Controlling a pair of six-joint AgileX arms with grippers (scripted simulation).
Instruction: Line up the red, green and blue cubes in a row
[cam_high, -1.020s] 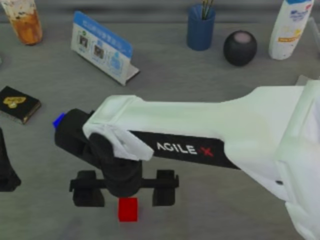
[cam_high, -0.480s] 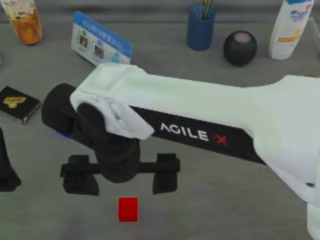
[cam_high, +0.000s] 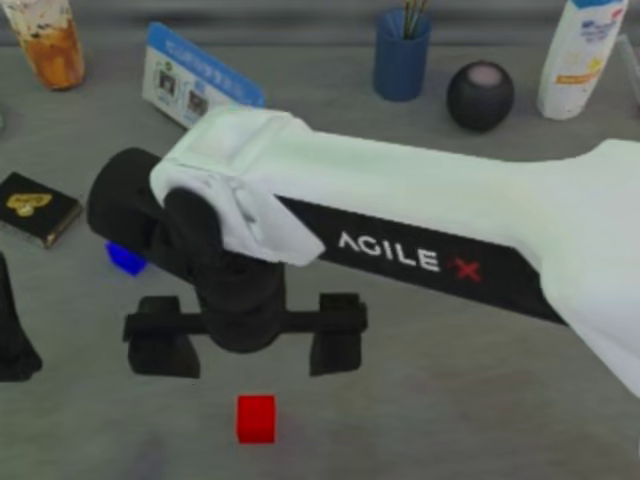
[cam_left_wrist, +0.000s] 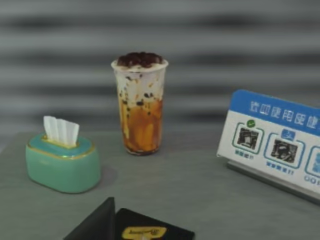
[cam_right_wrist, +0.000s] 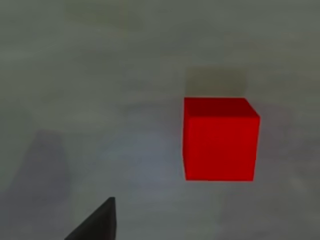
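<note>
The right gripper (cam_high: 245, 340) hangs with fingers spread and empty, the red cube (cam_high: 256, 418) at its 6 o'clock. The blue cube (cam_high: 126, 258) peeks out at 10 o'clock, half hidden by the arm. The left gripper (cam_high: 15, 345) sits parked at the table's left edge; whether it is open cannot be told.

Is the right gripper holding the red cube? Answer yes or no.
No: the red cube sits alone on the table, apart from the open right gripper.

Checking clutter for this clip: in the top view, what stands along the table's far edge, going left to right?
Bubble tea cup → blue-and-white sign card → blue pen cup → dark round speaker → white bottle.
</note>
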